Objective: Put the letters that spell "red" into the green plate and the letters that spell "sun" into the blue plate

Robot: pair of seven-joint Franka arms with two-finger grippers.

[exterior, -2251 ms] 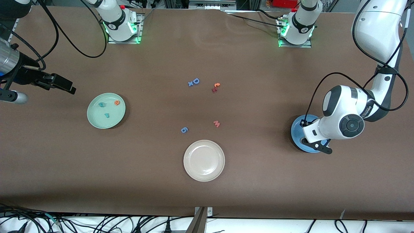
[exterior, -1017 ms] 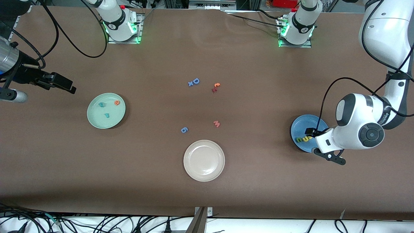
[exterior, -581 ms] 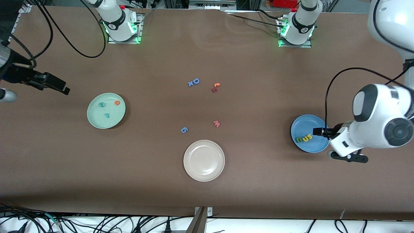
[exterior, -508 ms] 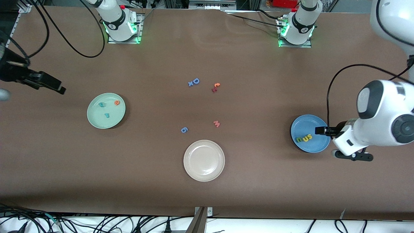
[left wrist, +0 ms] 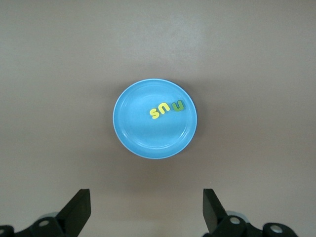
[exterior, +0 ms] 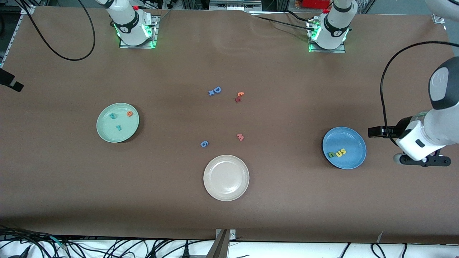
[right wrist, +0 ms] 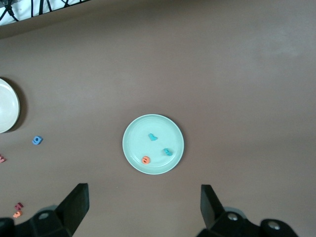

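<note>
On the worktop toward the left arm's end you have the blue plate (exterior: pixel 344 147) with the yellow "s" (exterior: pixel 343 151), yellow "u" (exterior: pixel 338 153) and olive "n" (exterior: pixel 332 154) lying in a touching row inside it; in the left wrist view they read "snu". Your left gripper (left wrist: pixel 145 210) hangs high over the bare worktop beside that plate, jaws spread wide and empty, well apart from the letters. Toward the right arm's end the green plate (exterior: pixel 104 132) holds the orange "e" (exterior: pixel 129 114) and two teal letters, the "r" (exterior: pixel 118 127) and "d" (exterior: pixel 113 115), lying apart from one another. Your right gripper (right wrist: pixel 143 207) is up over the worktop near that plate, jaws likewise wide and empty. Between the plates lie a blue "D" (exterior: pixel 217 89), a blue "6" (exterior: pixel 204 143), a pink "w" (exterior: pixel 240 137), a small orange and dark red pair (exterior: pixel 239 96) and a beige plate (exterior: pixel 226 177), none near either gripper.
</note>
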